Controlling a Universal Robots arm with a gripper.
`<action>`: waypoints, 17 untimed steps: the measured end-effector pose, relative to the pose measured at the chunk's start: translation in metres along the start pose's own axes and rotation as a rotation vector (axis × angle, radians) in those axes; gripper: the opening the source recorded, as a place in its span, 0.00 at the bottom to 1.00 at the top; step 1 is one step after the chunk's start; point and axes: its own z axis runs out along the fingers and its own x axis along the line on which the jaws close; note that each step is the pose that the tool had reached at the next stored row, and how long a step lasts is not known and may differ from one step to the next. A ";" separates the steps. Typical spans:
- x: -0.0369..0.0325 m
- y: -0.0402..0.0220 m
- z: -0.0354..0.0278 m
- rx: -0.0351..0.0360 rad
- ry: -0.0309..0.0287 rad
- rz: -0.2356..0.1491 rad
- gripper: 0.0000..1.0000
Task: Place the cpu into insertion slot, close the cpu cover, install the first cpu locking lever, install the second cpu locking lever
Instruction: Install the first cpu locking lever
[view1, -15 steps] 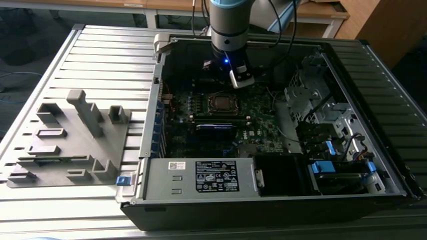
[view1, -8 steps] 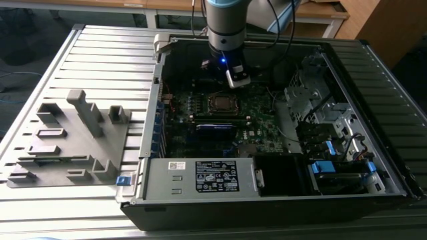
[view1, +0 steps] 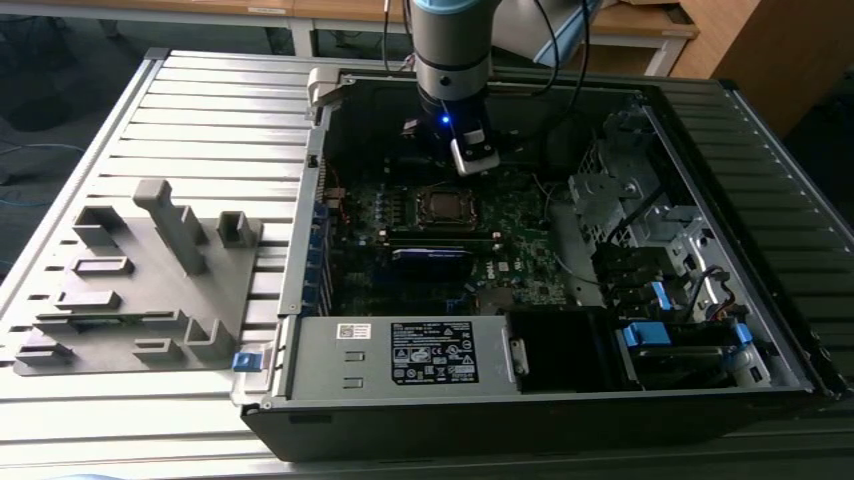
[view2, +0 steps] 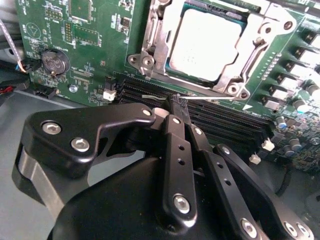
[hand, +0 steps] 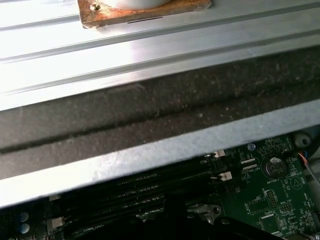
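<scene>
We see the chip, grey metal top up, lying in its square socket on the green board, the silver frame around it. The gripper, fingertips pressed together on nothing, hovers just beside the socket. We judge the chip light, stiff and fragile underneath, best held by its edges.

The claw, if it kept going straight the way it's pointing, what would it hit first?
Probably the long black memory slots just beyond the claw tips, short of the cpu and its cover; depth is hard to judge.
</scene>
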 end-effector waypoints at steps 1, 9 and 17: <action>0.0001 -0.0001 0.0003 -0.0008 -0.0031 0.000 0.11; 0.0002 -0.0005 0.0024 -0.0013 -0.0152 0.015 0.11; 0.0007 0.0001 0.0041 0.0001 -0.0186 0.029 0.11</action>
